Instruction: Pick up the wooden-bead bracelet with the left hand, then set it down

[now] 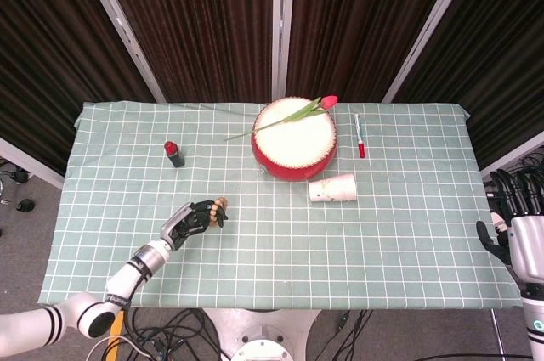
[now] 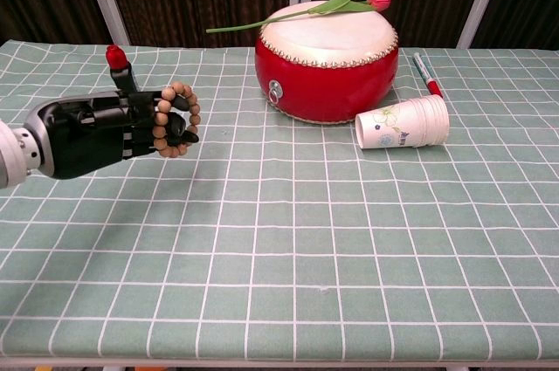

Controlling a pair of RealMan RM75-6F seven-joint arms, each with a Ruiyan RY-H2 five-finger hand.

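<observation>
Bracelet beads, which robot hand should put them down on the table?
Left. The left hand already holds the bracelet above the tablecloth; the right hand hangs off the table's right edge.

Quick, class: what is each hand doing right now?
Left hand: holding the wooden-bead bracelet.
Right hand: holds nothing, fingers apart, off the table edge.
</observation>
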